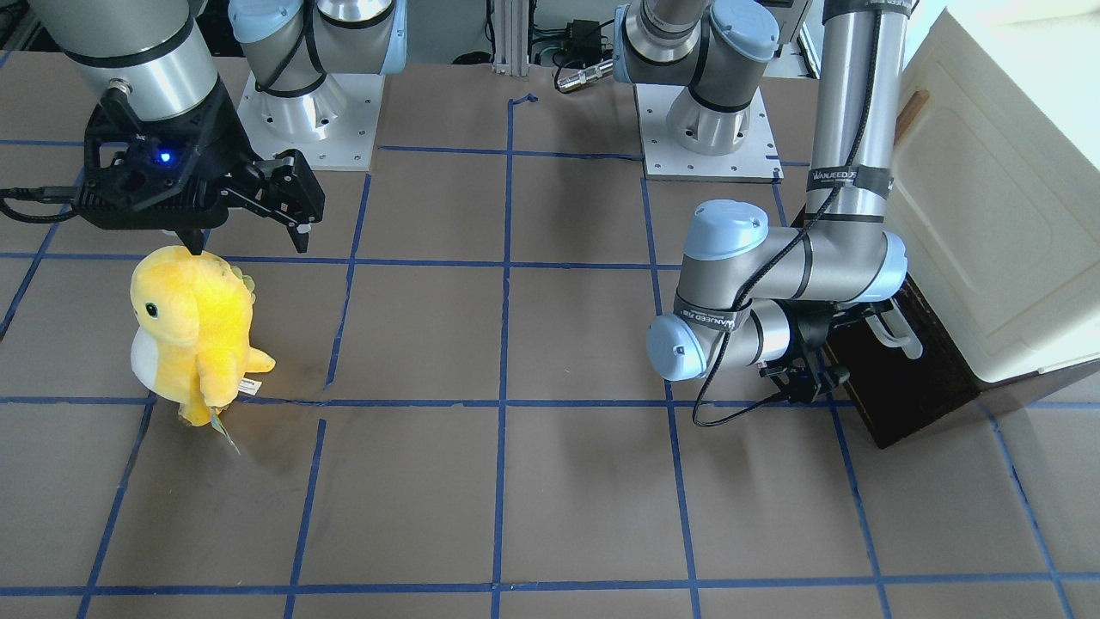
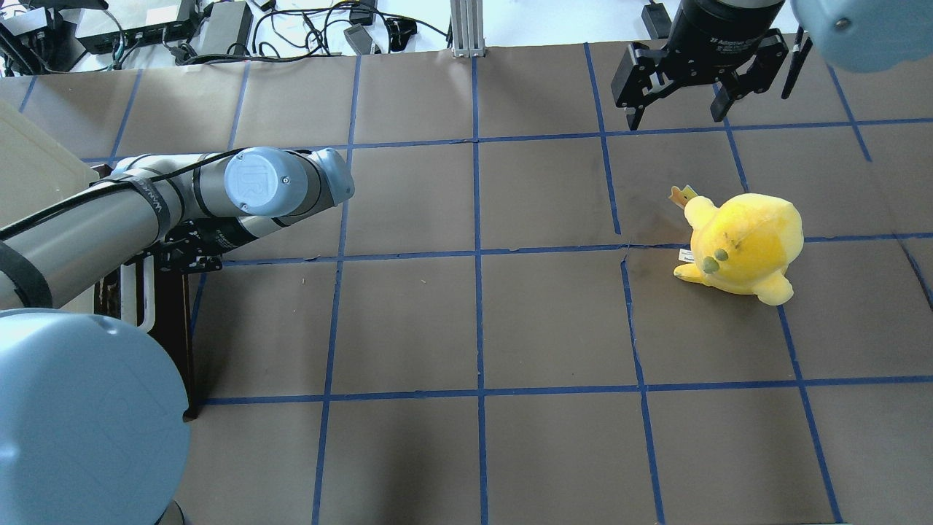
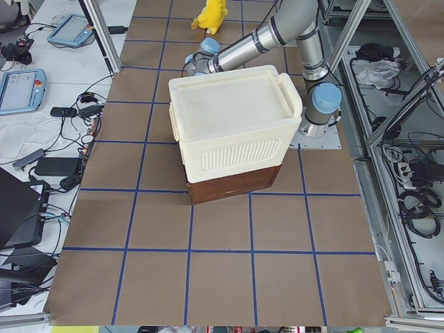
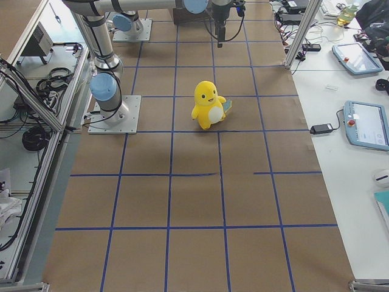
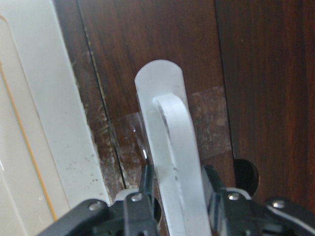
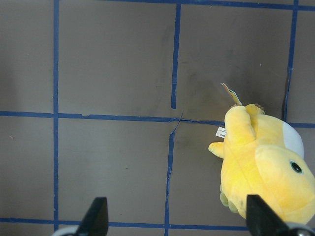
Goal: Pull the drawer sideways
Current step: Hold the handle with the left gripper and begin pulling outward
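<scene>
Flat, even light falls on a wide work table [image 1: 584,516] covered in brown paper and ruled into large squares by blue tape [image 2: 477,255], leaving only soft shadows. A white bench [image 4: 358,182] runs along one long side, carrying blue-edged touchscreen pendants [image 4: 368,125], a black power adapter [image 4: 320,129], grey power bricks [image 2: 227,25] and tangled black cables [image 2: 313,33]. A slotted aluminium post [image 2: 465,29] rises where bench and table meet. Along the opposite side, aluminium frame rails [image 4: 30,94] slant above a grey lower surface [image 4: 36,231], where coils of black cable [image 4: 29,139] lie in loose heaps.
</scene>
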You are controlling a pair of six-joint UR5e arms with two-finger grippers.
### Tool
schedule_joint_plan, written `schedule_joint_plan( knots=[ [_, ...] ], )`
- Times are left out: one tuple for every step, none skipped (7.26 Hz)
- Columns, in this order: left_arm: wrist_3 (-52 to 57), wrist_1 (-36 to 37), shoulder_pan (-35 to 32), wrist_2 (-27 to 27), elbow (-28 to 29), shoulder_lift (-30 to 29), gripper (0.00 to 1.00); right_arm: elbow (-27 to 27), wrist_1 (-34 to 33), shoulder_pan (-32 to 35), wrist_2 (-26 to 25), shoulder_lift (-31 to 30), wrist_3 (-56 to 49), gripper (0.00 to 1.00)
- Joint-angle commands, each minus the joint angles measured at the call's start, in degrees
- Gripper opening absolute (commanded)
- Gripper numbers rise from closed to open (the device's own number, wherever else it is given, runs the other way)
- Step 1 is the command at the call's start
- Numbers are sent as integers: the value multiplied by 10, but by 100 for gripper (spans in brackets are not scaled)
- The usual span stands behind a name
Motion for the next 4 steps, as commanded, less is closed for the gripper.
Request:
schedule_joint_plan(
  knots=[
    [3, 1, 0, 0, 0, -4, 31, 0, 0, 0, 0, 0, 0, 100],
    [6, 1, 0, 1, -1, -5, 29, 0, 0, 0, 0, 0, 0, 100],
    [6, 0, 0, 0, 0, -5, 29, 0, 0, 0, 0, 0, 0, 100],
    [8, 1, -1, 0, 0, -5, 29, 0, 0, 0, 0, 0, 0, 100]
  ],
)
